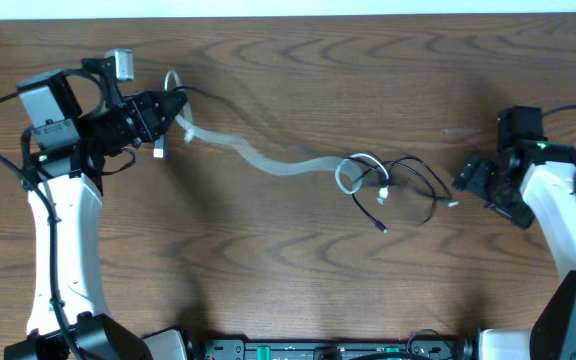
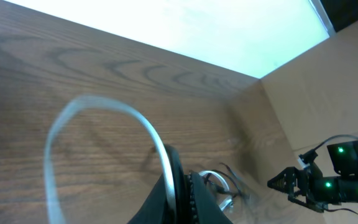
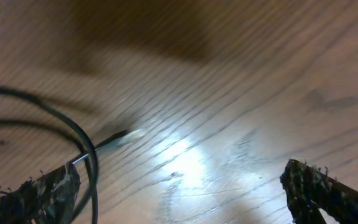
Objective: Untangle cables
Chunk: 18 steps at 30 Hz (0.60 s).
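Observation:
My left gripper [image 1: 164, 117] at the upper left is shut on the white cord [image 1: 268, 160], which trails blurred to the right into a small coil [image 1: 352, 172] at the table's middle. In the left wrist view the white cord [image 2: 98, 106] loops up from between my closed fingers [image 2: 182, 196]. Thin black cords [image 1: 413, 175] with small plug ends lie looped by the coil. My right gripper [image 1: 471, 182] is open just right of the black cords, low over the table; in its wrist view a black cord [image 3: 79, 140] and a plug tip [image 3: 129, 135] lie by the left finger.
The wooden table [image 1: 268, 270] fills the view. A white wall [image 2: 328, 81] stands beyond the table's far side. Thicker black arm cables run along both arms.

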### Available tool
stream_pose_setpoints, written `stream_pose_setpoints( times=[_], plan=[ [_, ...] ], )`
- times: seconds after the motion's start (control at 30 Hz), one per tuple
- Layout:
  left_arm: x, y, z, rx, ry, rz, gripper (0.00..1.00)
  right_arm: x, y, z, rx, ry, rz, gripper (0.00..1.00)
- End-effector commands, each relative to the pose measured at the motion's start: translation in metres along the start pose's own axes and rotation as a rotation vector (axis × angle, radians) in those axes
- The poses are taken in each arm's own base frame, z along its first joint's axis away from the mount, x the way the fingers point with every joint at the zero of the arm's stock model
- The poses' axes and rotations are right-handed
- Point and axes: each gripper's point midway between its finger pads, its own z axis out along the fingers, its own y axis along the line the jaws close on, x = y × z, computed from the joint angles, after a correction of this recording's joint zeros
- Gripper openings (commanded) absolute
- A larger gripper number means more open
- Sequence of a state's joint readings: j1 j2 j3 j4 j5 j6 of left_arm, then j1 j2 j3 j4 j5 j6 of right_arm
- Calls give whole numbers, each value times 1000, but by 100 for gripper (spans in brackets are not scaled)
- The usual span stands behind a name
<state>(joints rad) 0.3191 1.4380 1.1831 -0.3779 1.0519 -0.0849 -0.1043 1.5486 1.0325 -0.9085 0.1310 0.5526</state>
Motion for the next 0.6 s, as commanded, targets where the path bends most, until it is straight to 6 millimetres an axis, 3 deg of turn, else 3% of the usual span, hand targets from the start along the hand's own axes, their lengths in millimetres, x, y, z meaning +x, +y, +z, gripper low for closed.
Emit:
stream_pose_setpoints(
  times=[0.0, 0.13, 0.27, 0.4, 0.57],
  plan=[
    [-5, -10, -7, 12, -16, 14, 8, -10, 1, -3, -40, -24, 34, 99],
    [-2, -9, -7, 11, -5, -3, 7, -12, 47, -11, -299, -17, -144, 99],
    [4, -8, -7, 8, 14, -31, 8, -1, 86, -28, -532, 3, -307, 99],
    [6, -9, -6, 11, 23, -44, 7, 18, 106, -39, -637, 28, -437, 99],
    [9, -27, -6, 111, 39, -39, 8, 45, 126, -46, -677, 57, -578, 99]
  ],
)
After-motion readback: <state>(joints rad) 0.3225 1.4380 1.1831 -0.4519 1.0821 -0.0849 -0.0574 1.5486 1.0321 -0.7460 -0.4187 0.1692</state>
